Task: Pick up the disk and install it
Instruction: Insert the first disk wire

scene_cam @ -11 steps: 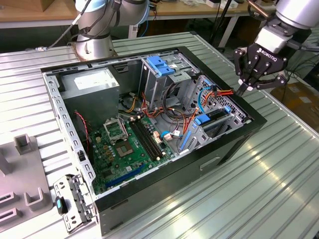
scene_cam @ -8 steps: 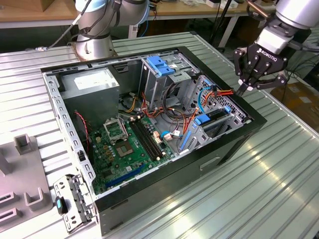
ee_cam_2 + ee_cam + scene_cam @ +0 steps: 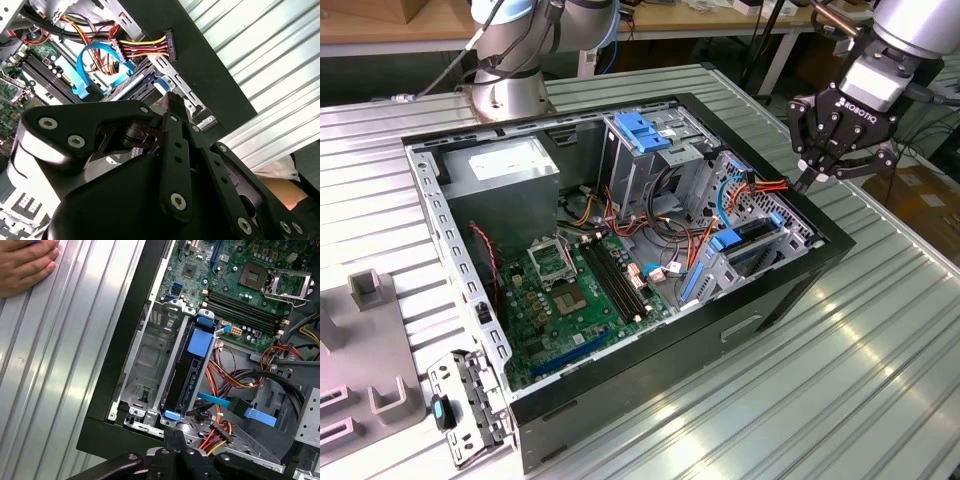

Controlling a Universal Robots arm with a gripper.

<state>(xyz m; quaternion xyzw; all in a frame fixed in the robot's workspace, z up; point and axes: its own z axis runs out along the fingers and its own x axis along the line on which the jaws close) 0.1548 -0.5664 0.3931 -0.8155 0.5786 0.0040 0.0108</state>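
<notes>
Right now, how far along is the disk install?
Done: the disk sits in its drive cage slot beside an empty bay. In hand: nothing; the shut gripper hovers by the disk's blue end tab. Left: whether it is fully seated can't be judged; the power connector hangs loose.

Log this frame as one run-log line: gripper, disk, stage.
gripper: over the case's corner at the exterior view's right, holding nothing | disk: seated on edge in drive bay | stage: disk in bay | person's hand: on table

This is a robotics lab or electronics workshop: an opened desktop computer case [image 3: 620, 250] lies on a ribbed aluminium worktable [image 3: 860, 360], a robot arm base [image 3: 510, 70] bolted beside it, wooden benches [image 3: 380, 25] with cables behind.
</notes>
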